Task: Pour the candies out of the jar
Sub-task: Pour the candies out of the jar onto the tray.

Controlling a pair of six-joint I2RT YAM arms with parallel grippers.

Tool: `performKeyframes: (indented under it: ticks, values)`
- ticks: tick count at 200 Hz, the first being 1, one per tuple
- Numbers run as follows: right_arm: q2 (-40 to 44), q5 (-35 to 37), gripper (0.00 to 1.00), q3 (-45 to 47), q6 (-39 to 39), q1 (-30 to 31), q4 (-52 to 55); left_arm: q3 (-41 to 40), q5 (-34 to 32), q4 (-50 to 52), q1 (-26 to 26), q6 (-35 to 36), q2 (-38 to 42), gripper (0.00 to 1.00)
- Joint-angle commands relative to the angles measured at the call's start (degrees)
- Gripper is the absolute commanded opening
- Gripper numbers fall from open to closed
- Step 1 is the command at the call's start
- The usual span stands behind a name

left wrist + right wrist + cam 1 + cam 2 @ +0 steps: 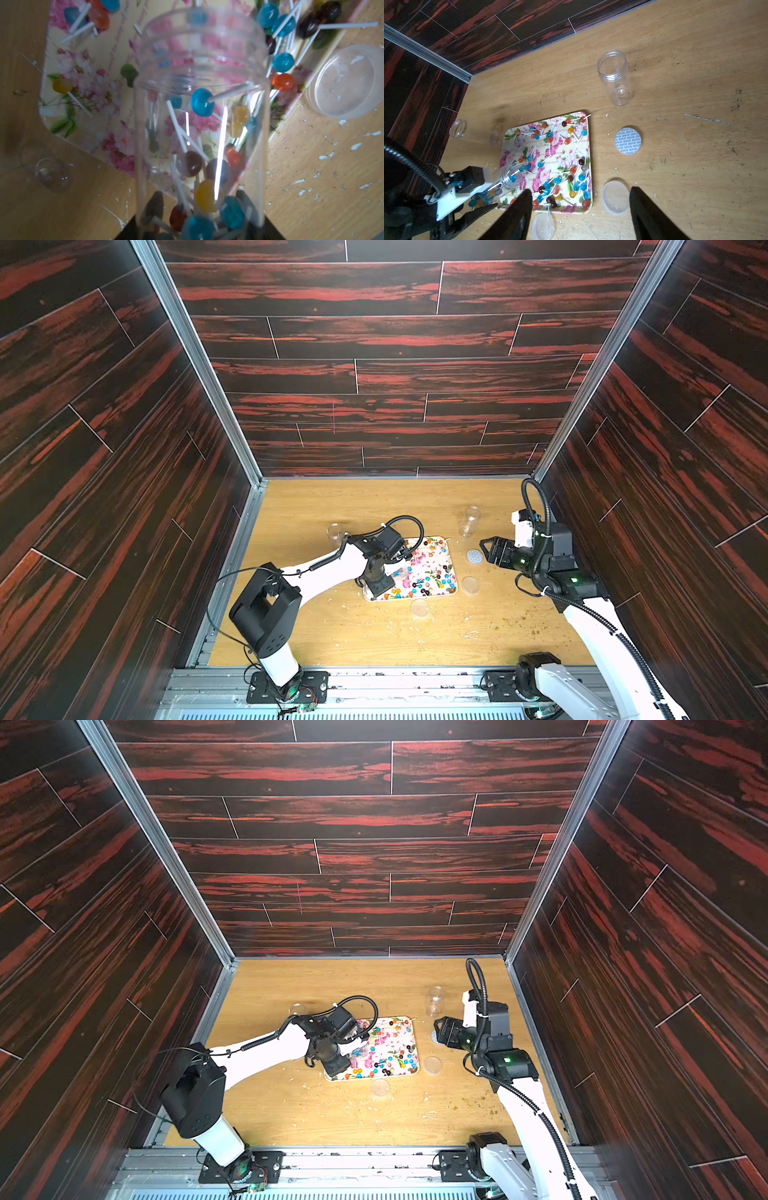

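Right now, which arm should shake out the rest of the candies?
Left. The left jaws hold the jar, its mouth tipped over the tray, with candies still inside. The right jaws hang open and empty beside the tray.

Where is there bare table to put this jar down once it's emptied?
Bare table along the back wall, between the small jar and the tall empty jar. Also the near strip from the two lids to the arm bases, only crumbs. Crowded: the tray full of candies, and the lids and seal disc beside it.
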State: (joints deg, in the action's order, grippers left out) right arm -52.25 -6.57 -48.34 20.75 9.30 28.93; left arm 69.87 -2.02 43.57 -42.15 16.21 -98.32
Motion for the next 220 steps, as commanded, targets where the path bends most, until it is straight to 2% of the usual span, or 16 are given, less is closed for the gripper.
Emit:
performKeyframes:
  ticks: [1, 44, 87, 129, 220]
  values:
    - [0.5, -1.6, 0.76, 1.0, 0.1, -0.2, -0.7, 4.3, -1.8, 6.6, 0.2, 2.2, -1.6, 0.35]
    - [-0.4, -4.4, 0.76, 1.3, 0.0, -0.2, -3.1, 12.6, -3.7, 17.0, -0.9, 3.7, -7.6, 0.35]
    - [0.6, -7.6, 0.76, 3.0, 0.8, -0.2, -5.0, 17.5, -7.5, 25.1, -2.5, 4.4, -12.4, 0.34]
    - [2.2, -8.3, 0.76, 4.8, 1.3, -0.3, -5.3, 22.1, -8.5, 28.0, -2.6, 4.4, -15.3, 0.34]
    - [3.3, -7.5, 0.76, 5.3, 0.5, -0.3, -3.4, 31.2, -15.4, 36.3, -4.2, 7.5, -20.4, 0.34]
